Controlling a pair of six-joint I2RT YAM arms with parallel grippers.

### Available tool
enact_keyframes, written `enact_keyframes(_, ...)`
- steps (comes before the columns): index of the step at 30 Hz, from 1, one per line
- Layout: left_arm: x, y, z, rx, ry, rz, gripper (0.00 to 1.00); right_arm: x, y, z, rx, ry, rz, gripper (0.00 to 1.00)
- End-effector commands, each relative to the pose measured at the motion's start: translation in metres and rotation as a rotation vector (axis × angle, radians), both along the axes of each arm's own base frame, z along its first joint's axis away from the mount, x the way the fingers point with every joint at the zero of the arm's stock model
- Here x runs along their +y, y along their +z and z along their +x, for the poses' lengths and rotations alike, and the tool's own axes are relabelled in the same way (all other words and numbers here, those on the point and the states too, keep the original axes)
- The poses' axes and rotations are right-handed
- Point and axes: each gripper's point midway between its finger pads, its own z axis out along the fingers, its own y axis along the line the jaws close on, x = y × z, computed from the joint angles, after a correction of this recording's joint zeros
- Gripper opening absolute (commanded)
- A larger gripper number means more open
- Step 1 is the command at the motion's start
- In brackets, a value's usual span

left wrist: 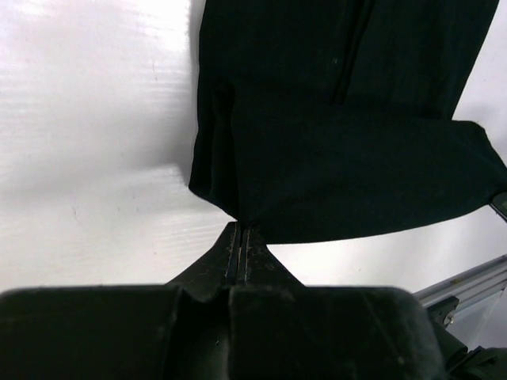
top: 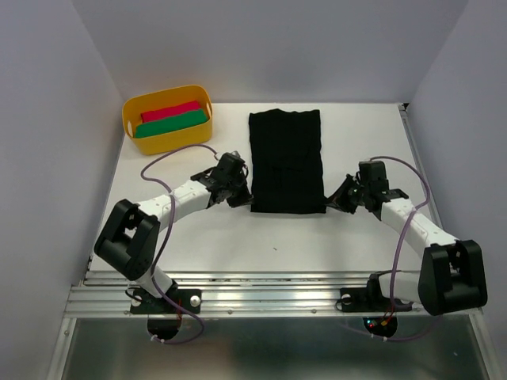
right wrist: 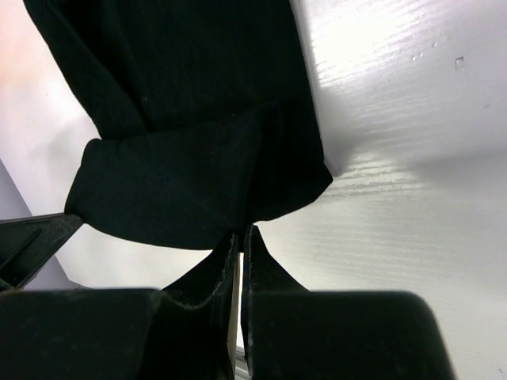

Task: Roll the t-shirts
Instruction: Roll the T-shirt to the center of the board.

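Top view, left to right. We see a yellow tub (top: 169,143) at the far left of the white table (top: 238,241), holding a red cloth roll (top: 169,111) and a green cloth roll (top: 171,123) side by side. The left gripper (top: 244,198) meets the near left corner of the black t-shirt (top: 285,154). The shirt lies folded into a long strip at the table's middle, well apart from the tub. The right gripper (top: 337,203) meets its near right corner. In the wrist views we find each pair of fingers pressed together, pinching the shirt's near edge at the tips. That edge is turned over onto the cloth behind it.
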Motion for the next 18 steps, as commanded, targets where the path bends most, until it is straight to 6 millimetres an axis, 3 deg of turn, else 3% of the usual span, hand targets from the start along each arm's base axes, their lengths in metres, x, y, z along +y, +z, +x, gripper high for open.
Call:
enact_keyframes(1,0.008,0.006,0.018,-0.027,-0.011,0.047,0.0,-0.006,0.019,0.032,-0.093,-0.02,-0.034,0.01)
enact_keyframes(12,0.005,-0.011,0.05,-0.005,-0.025,0.079,0.0,-0.003,0.005,0.064,-0.075,-0.025,-0.048,0.02)
enact_keyframes(18,0.003,-0.027,0.061,0.005,-0.049,0.088,0.0,-0.002,-0.013,0.077,-0.041,-0.024,-0.06,0.15)
